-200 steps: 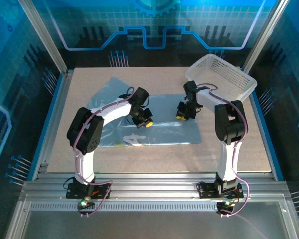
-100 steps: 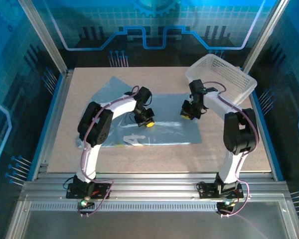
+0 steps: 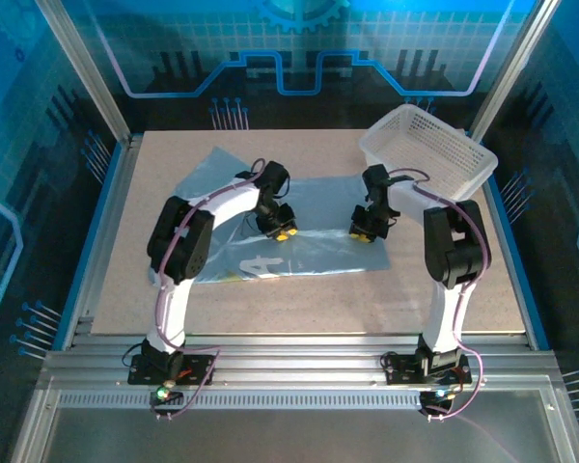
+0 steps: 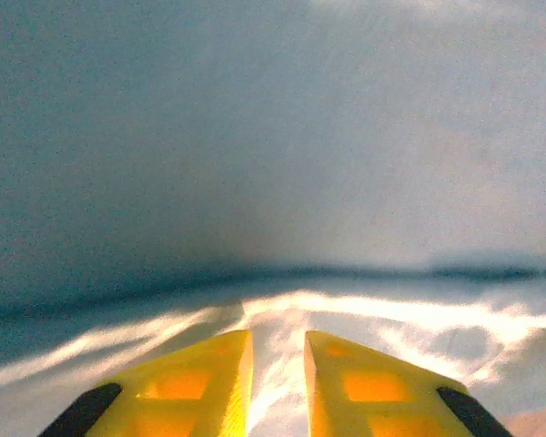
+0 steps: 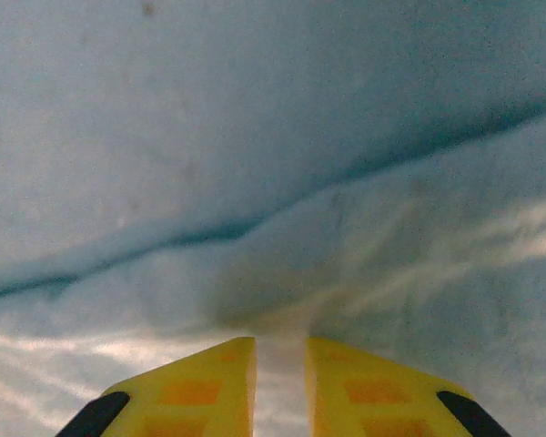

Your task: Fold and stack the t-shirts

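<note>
Two arm bases sit at the near edge, then a bare strip of table (image 3: 270, 304), then the near hem of the t-shirt (image 3: 318, 253). It lies flat across the middle of the table with its white print (image 3: 261, 266) showing at the near left. Further in, the left gripper (image 3: 283, 231) is down on the cloth left of centre and the right gripper (image 3: 362, 231) is down on it toward the right edge, well apart from each other. On the left wrist view the left gripper (image 4: 278, 339) has its yellow fingers (image 4: 209, 382) a little apart, with bright fabric visible through the gap, so I read it as opening and not pinching the shirt. The right gripper (image 5: 280, 344) looks the same, parted and opening, with a dark fold line across the cloth just beyond it. Past the right arm, the white basket (image 3: 463, 176) stands at the far right corner, close to that arm's upper links. Risks as I judge them: the cloth is thin, so any pinch may hold one layer only or slip free on lifting. If I drive the arms unevenly the fold skews. A wide swing of the right arm could knock the basket.
</note>
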Tool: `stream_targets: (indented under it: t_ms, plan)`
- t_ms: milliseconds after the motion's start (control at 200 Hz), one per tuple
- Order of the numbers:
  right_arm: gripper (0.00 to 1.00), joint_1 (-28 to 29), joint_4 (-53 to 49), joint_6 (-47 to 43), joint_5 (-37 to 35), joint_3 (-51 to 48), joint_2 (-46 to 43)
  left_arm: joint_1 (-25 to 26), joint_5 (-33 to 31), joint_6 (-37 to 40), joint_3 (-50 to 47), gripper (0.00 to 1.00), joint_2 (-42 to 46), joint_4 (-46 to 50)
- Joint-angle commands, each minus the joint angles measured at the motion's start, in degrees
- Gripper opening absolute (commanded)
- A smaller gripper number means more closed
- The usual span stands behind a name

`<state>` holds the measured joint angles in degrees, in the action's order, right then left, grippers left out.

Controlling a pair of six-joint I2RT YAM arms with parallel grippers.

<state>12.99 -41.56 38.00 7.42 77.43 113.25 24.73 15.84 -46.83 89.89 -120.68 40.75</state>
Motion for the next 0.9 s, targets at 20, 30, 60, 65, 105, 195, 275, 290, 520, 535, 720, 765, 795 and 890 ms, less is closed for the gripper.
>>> stream_targets:
  t_ms: [20, 30, 60, 65, 105, 195, 275, 290, 520, 535, 720, 765, 795, 890]
  plan:
    - [0.24, -1.02, -3.53, -3.40, -3.02, 4.33, 0.53, -5.31, -3.42, -3.12, -9.28, 0.25, 14.75, 3.29]
    - [0.24, -0.93, -3.70, -3.44, -3.20, 4.38, 0.27, -5.88, -3.61, -3.41, -10.52, 0.25, 15.76, 3.28]
    - [0.24, -0.87, -4.11, -3.47, -3.73, 4.40, -0.43, -7.76, -3.79, -4.08, -13.61, 0.25, 18.43, 3.35]
    - [0.24, -0.87, -4.21, -3.51, -3.78, 4.35, -0.63, -8.20, -3.79, -4.16, -14.26, 0.25, 18.80, 3.36]
    - [0.24, -0.78, -4.39, -3.50, -4.26, 3.95, -2.00, -11.00, -3.84, -4.71, -17.99, 0.24, 22.21, 3.76]
    - [0.26, 0.04, -4.32, -3.29, -4.37, 2.04, -5.10, -17.80, -4.24, -3.98, -24.85, 0.21, 27.21, 5.81]
    - [0.27, 1.15, -4.79, -3.20, -3.14, 0.83, -6.20, -23.63, -6.62, -2.70, -28.43, 0.17, 29.28, 8.35]
    - [0.27, 1.28, -4.85, -3.15, -2.93, 0.64, -6.28, -24.70, -7.06, -2.47, -29.04, 0.16, 29.54, 8.56]
    - [0.28, 2.31, -4.72, -1.71, -0.84, -2.80, -6.24, -36.62, -12.37, 4.11, -29.21, 0.12, 24.23, 9.17]
    - [0.28, 2.30, -4.92, -1.70, -0.90, -2.82, -6.08, -36.98, -13.02, 4.57, -28.67, 0.12, 23.42, 9.50]
    - [0.29, 2.02, -8.58, -2.36, -3.38, -1.16, -2.60, -40.20, -19.87, 8.91, -22.87, 0.10, 16.24, 8.44]
    - [0.29, 1.91, -9.33, -2.65, -3.86, -0.77, -1.65, -40.30, -20.23, 10.58, -20.79, 0.10, 14.16, 8.00]
    - [0.29, 1.78, -9.77, -2.67, -4.28, -0.56, -1.20, -40.29, -20.31, 11.69, -19.40, 0.10, 12.60, 7.81]
    - [0.30, 1.61, -10.81, -2.75, -4.96, -0.09, -0.02, -40.29, -20.63, 14.55, -15.77, 0.10, 9.89, 7.59]
